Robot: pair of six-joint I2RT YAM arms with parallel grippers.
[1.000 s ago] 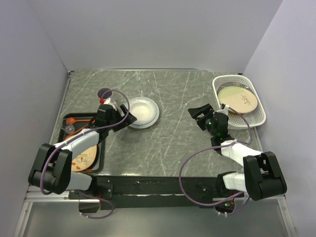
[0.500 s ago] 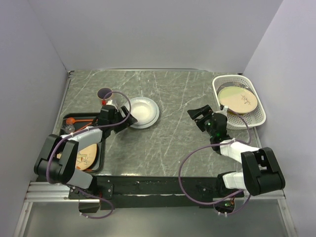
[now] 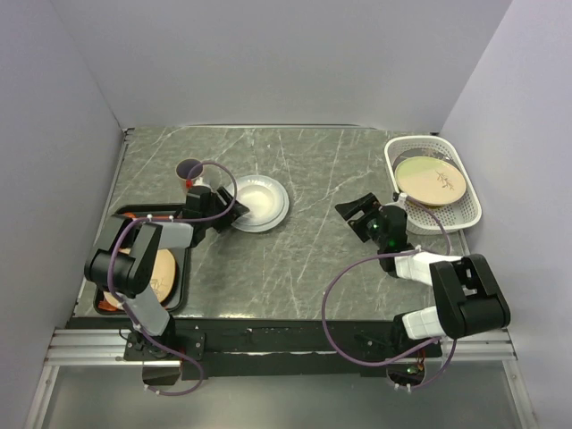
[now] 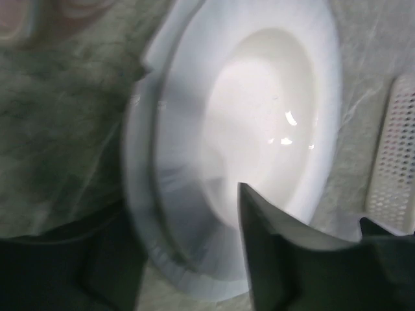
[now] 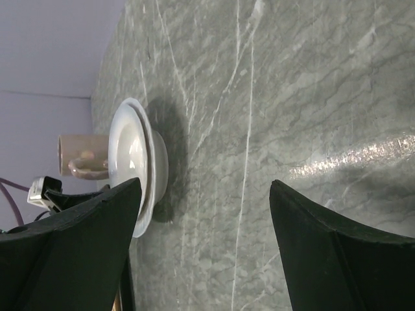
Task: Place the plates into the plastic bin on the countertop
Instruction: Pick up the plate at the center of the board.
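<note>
The left gripper (image 4: 185, 217) straddled the rim of the white plate (image 4: 272, 110), jaws spread, not yet pinching — a deeper, squarer bite looked wise before closing.

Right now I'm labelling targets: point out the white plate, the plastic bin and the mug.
white plate (image 3: 257, 202), top view, centre well.
plastic bin (image 3: 390, 161), top view, left lattice wall.
mug (image 3: 188, 168), top view, dark inside.

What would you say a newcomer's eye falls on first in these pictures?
Probably the glossy white plate, left of centre on the countertop, with the left gripper open at its rim. Next comes the white plastic bin in the far right corner, already holding a pale patterned plate.
</note>
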